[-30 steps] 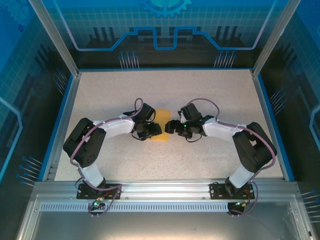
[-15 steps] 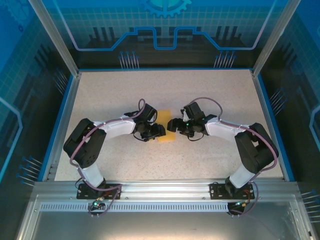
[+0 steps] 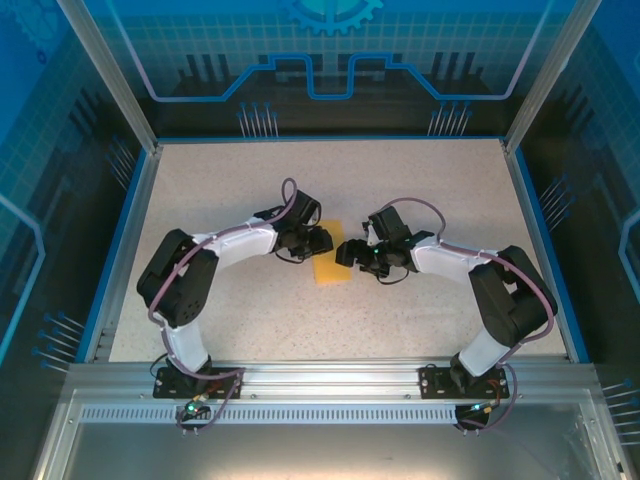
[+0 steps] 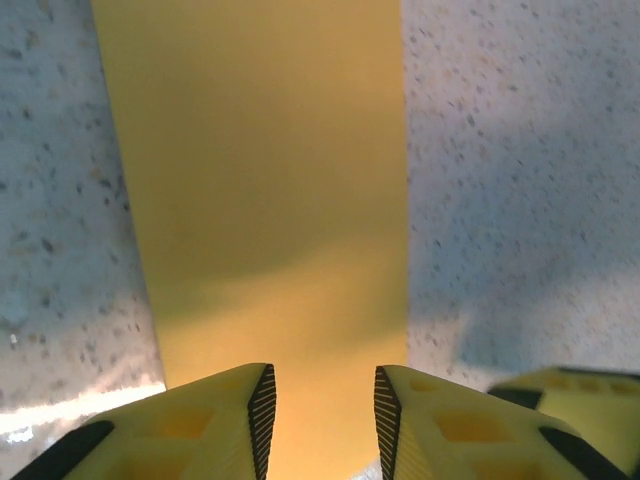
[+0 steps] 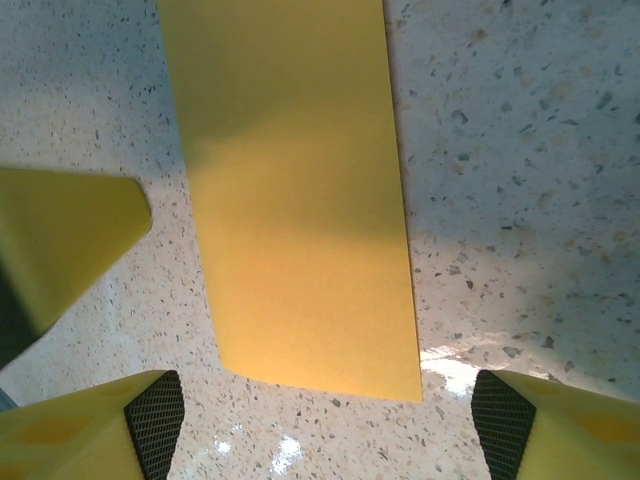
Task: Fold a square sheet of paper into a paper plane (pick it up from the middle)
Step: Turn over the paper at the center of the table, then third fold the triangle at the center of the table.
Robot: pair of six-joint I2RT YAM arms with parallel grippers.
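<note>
Speckled pale counter [image 3: 420, 190] inside a blue-framed enclosure. Your orange-yellow paper [image 3: 332, 266], smooth and matte, lies flat at centre as a narrow rectangle between the inward-bent arms. Left hand [image 4: 320, 400] sits low over it, fingers narrowly apart and gripping nothing. Right hand [image 5: 325, 410] is spread wide, straddling one short end, empty.

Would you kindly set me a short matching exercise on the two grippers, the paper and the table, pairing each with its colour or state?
Things:
1. left gripper
2. right gripper
3. paper
4. table

Colours or states:
A. pale and speckled
B. jaws wide apart
C. orange-yellow, lying flat
D. jaws only a narrow gap apart

Pairs: 1-D, 2-B, 3-C, 4-A.
</note>
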